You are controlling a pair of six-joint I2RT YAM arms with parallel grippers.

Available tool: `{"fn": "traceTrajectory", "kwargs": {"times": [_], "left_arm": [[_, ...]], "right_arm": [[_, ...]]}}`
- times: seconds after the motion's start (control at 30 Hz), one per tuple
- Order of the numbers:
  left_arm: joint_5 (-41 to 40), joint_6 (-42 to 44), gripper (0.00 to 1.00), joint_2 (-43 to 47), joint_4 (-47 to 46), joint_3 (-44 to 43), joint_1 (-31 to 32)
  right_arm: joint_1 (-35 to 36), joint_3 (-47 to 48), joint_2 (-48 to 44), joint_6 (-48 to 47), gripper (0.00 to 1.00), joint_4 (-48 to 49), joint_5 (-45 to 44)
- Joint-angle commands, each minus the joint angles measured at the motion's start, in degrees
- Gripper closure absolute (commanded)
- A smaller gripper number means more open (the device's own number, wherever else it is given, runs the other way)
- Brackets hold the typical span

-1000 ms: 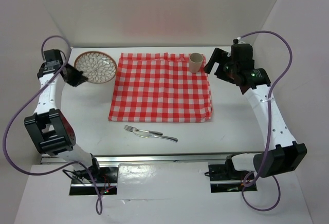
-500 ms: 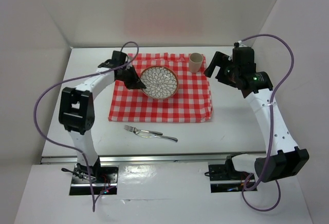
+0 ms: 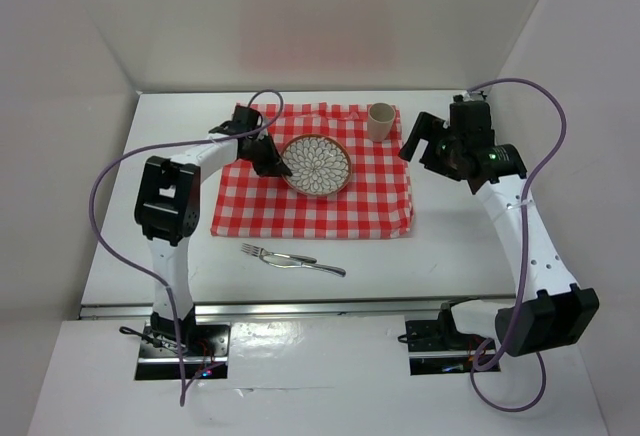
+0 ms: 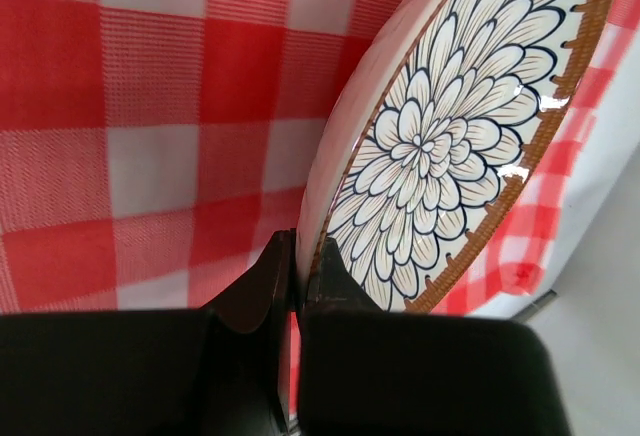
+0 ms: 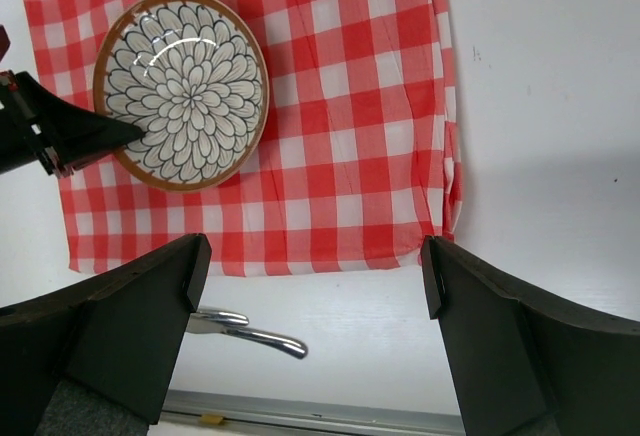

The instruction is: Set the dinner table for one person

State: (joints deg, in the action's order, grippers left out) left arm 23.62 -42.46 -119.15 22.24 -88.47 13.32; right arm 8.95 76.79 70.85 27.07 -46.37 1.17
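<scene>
The left pincer (image 3: 279, 163) pinches the left rim of a flower-patterned plate (image 3: 317, 164) over the middle of a red-and-white checked cloth (image 3: 370, 201), which is spread on the white tabletop (image 3: 455, 241) that stretches out before both arms. The right pincer (image 3: 417, 136) hangs spread wide by the cloth's right edge, near a beige cup (image 3: 381, 121) on its far right corner. A fork (image 3: 292, 258) lies on bare tabletop nearer the arms.
</scene>
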Motion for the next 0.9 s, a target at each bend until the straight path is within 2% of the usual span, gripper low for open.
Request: {"fn": "traceTrajectory", "kwargs": {"times": [0.0,0.07,0.1,0.17,0.2,0.23,0.3,0.33,0.47,0.53,0.6,0.63,0.7,0.77,0.8,0.83,0.87], "left_arm": [[2.2,-1.8,1.00,0.2,-4.2,-3.1,0.3],[0.9,-1.8,1.00,-1.4,-2.8,-3.6,0.3],[-0.5,-1.8,0.94,-2.0,-0.2,-4.5,0.3],[-4.9,-1.8,0.74,-2.0,1.7,-5.7,1.4],[-6.1,-1.8,0.45,-2.0,2.4,-5.7,1.4],[-7.2,-1.8,0.32,-2.0,3.0,-5.7,1.4],[-9.0,-1.8,0.16,-1.4,5.4,-6.5,2.0],[-9.0,-1.2,0.10,-0.7,5.9,-6.5,2.0],[-12.2,-1.2,0.08,3.0,7.3,-6.5,2.0],[-15.2,-0.4,0.08,5.3,10.0,-6.5,2.5],[-18.1,0.6,0.08,9.8,11.7,-7.2,2.5],[-19.3,0.6,0.10,11.6,13.3,-7.2,2.5],[-23.4,2.1,0.12,17.6,14.7,-7.2,2.5],[-26.0,2.9,0.14,21.5,17.8,-7.8,2.5],[-27.7,4.0,0.14,23.3,18.8,-8.3,2.5],[-27.7,4.5,0.15,26.7,19.6,-8.3,1.8],[-28.5,4.5,0.15,28.3,20.9,-8.3,1.0]], "right_arm": [[-0.6,-0.2,-0.4,-0.9,0.00,0.5,0.5],[-0.6,-0.2,-0.4,-0.9,0.02,0.5,0.5],[-0.6,-0.2,-1.1,-0.9,0.03,0.5,0.5],[-0.6,-1.3,-1.7,-0.9,0.03,1.3,0.5],[-0.6,-1.3,-1.7,-0.9,0.03,1.3,0.5],[-0.6,-1.3,-1.7,-0.9,0.03,1.3,0.5],[-0.6,-0.7,-1.2,-0.9,0.02,0.6,1.0],[-0.6,-0.7,-0.6,-0.9,0.02,0.6,1.0],[1.4,-2.5,-0.6,-4.0,0.02,1.6,3.7],[6.9,-4.9,-1.2,-5.6,0.05,3.5,3.7],[12.9,-6.7,-1.2,-6.2,0.06,4.8,2.0],[18.5,-8.1,-1.2,-6.8,0.06,5.7,2.0],[24.0,-9.6,1.2,-8.2,0.06,7.1,1.2],[32.4,-11.6,4.5,-9.9,0.07,9.6,1.2],[35.5,-11.6,6.0,-11.7,0.09,10.2,-1.3],[41.2,-12.3,7.5,-12.5,0.17,11.5,-2.8],[43.8,-12.3,11.0,-13.3,0.20,12.2,-4.4]]}}
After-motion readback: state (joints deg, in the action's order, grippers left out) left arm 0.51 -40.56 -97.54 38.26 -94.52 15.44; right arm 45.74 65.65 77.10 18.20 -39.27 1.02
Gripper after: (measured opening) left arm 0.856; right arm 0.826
